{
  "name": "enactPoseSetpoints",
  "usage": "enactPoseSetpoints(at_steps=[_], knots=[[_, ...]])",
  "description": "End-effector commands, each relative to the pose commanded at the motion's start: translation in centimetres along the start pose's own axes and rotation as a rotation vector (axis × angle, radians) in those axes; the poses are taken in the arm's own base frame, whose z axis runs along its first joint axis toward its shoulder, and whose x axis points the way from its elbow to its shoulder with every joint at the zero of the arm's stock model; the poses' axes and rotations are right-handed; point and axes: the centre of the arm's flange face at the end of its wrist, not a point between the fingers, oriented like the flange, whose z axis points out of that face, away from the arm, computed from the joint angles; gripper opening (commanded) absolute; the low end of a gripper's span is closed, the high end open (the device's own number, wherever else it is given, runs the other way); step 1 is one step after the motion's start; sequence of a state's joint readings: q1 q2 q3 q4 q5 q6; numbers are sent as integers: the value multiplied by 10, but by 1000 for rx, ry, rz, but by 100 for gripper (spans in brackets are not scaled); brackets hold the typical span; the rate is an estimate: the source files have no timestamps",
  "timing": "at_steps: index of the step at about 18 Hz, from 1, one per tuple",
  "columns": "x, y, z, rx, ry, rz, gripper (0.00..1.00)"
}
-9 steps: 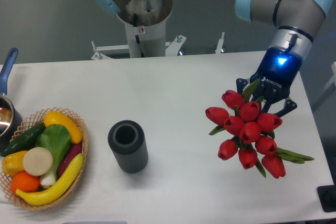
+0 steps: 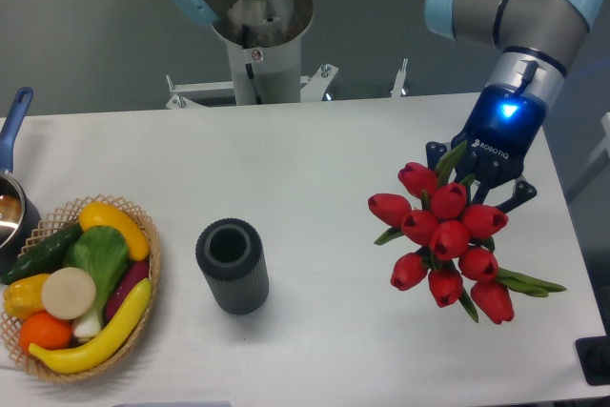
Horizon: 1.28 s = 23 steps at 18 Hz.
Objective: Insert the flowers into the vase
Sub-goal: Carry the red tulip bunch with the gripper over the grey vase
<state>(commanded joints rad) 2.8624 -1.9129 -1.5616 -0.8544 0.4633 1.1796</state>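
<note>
The ribbed, dark grey cylindrical vase (image 2: 232,266) stood upright on the white surface (image 2: 315,159), its round mouth open. Well to its right, the end effector (image 2: 479,178) held the flowers (image 2: 446,240), a cluster of glossy red tulip buds with green leaves, its dark fingers closed around the stems behind the buds. Left of the vase sat a woven wicker basket (image 2: 145,278) of smooth toy vegetables (image 2: 81,278).

Bright, even overhead light, soft faint shadows on the table (image 2: 315,159), sharp focus throughout.
</note>
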Motion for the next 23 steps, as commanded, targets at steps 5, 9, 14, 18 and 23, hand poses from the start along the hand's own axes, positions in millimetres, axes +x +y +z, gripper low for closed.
enactPoseSetpoints(at_steps=[5,9,14,18,23], knots=[[4,-4,3,2,6,6,25],[13,-15,17,118,69,33,25],[25,-9,24,238,133,19,25],[46,-11,43,318,204,15,25],[86,-28,84,365,309,38,25]])
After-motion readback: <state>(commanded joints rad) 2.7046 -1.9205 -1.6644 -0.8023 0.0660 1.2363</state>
